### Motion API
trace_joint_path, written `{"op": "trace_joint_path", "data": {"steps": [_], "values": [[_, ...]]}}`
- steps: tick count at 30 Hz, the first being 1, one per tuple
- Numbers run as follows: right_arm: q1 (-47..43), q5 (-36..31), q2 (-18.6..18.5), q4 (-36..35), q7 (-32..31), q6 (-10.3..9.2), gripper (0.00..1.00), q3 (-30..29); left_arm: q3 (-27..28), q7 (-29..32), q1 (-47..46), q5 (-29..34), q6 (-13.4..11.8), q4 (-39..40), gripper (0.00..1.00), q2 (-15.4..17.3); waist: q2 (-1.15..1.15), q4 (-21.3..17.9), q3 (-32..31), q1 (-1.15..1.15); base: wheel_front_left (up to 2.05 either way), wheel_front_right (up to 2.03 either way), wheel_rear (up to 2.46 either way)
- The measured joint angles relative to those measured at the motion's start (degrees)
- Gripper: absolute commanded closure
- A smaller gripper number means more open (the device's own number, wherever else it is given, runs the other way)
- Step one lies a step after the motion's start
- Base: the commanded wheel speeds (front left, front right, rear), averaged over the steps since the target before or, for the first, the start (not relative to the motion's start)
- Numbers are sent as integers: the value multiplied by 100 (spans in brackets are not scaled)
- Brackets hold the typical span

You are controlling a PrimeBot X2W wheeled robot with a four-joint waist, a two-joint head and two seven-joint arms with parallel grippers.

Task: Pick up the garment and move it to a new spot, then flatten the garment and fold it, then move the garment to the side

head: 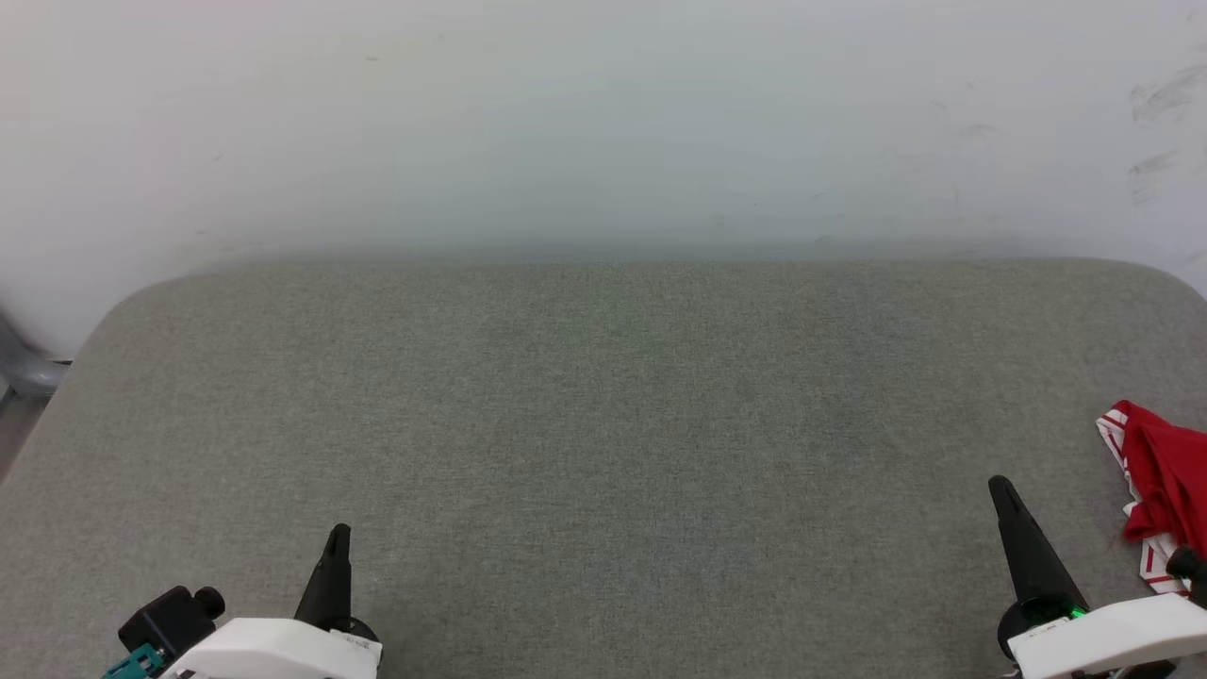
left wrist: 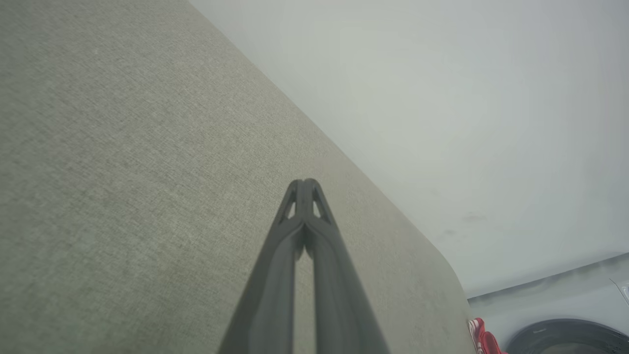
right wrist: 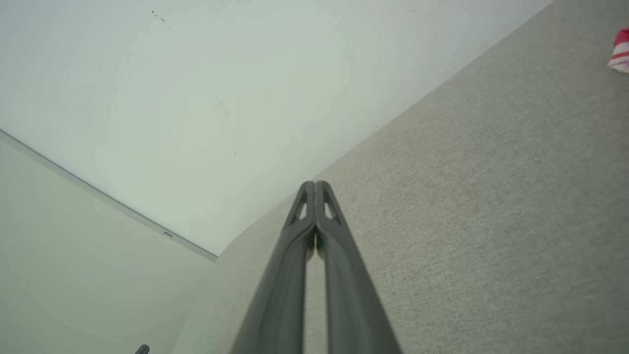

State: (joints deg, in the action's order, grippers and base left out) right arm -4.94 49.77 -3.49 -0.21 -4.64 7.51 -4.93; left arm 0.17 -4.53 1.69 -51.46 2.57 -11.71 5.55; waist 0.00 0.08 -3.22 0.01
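1. The garment (head: 1165,490) lies bunched at the grey surface's (head: 603,424) right edge, just beside the right gripper (head: 1001,488).
2. Both the right gripper and the left gripper (head: 339,534) are pressed together, empty; the left is well apart from it.

Head view: high, facing forward and down across the grey fabric surface (head: 603,424) to the white wall (head: 603,123).
Left wrist view: low and near the fabric, sighting along the left gripper (left wrist: 304,183) toward the wall.
Right wrist view: likewise low, along the right gripper (right wrist: 314,183).
Shared: fabric, wall, and the red garment (head: 1165,471) at the surface's right edge.
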Motion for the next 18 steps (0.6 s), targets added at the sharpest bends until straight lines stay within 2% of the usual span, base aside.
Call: {"op": "trace_joint_path", "data": {"steps": [18], "values": [[289, 1237, -9, 404, -12, 0, 100, 1, 183, 324, -221, -1151, 143, -75, 100, -67, 0, -2, 74, 0, 0, 0, 0]]}}
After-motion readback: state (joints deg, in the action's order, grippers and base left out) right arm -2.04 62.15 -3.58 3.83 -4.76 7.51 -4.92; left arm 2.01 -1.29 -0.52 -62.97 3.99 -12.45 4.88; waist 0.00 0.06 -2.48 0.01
